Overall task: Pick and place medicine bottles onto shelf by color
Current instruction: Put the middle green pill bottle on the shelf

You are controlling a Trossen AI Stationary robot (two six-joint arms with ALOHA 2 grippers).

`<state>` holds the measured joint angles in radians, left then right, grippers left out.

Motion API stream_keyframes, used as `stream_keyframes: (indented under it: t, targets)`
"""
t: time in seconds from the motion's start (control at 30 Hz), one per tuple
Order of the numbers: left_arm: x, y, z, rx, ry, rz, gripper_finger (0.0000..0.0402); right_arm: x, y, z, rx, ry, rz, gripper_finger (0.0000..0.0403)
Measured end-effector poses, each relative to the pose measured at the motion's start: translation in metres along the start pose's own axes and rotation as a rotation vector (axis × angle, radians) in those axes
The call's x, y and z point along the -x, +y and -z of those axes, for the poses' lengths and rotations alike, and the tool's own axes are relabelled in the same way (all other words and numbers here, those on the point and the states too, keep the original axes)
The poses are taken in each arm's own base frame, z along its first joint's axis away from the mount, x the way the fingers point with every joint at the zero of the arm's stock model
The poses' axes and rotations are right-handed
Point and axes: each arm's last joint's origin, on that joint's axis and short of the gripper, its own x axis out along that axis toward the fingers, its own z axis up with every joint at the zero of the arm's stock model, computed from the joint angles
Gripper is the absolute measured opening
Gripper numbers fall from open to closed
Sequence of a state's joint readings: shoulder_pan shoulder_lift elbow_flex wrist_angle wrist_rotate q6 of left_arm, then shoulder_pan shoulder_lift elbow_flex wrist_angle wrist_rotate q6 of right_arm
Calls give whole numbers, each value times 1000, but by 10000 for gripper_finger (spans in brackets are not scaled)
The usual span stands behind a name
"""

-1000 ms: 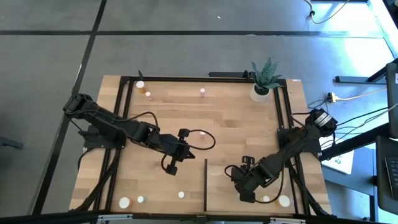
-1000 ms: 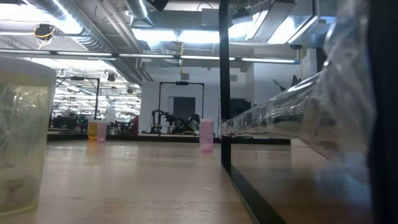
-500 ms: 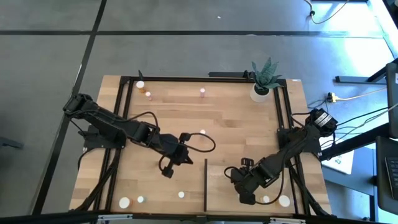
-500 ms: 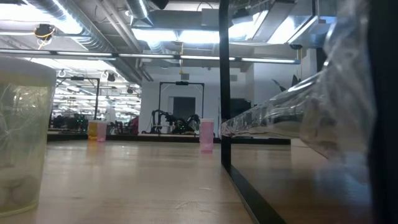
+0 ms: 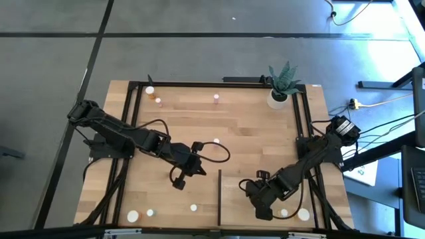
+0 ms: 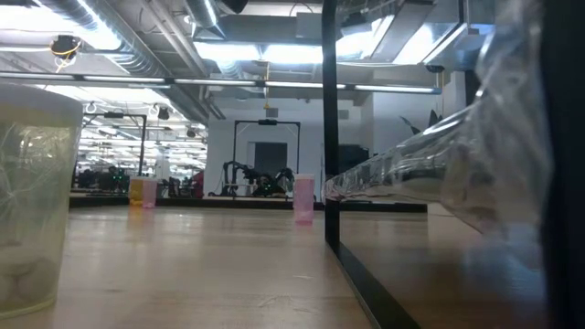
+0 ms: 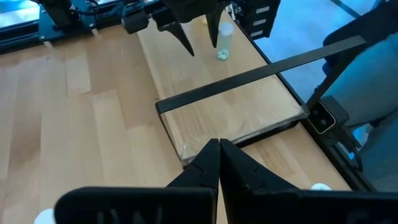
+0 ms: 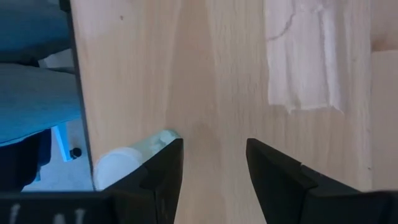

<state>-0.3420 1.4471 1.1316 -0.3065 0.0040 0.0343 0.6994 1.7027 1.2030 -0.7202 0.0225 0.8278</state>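
Movement is slight: left gripper, fingers pressed together and empty, has pulled in a little from a second ago and now holds mid-table, just left of the shelf's dark upright edge. Right gripper has crept a touch toward the table's near edge over the shelf, fingers apart, holding nothing; a white-capped bottle lies beside one finger. Two bottles stand on the shelf; others wait on the table. No release just finished.
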Motion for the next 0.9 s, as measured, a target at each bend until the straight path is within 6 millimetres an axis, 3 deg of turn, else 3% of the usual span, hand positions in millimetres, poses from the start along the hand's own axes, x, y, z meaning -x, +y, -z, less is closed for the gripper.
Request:
stream_keyframes:
  t: [0.9]
  targets:
    - [0, 0, 0, 0, 0, 0, 0, 0, 7, 6, 17, 35, -50, 178]
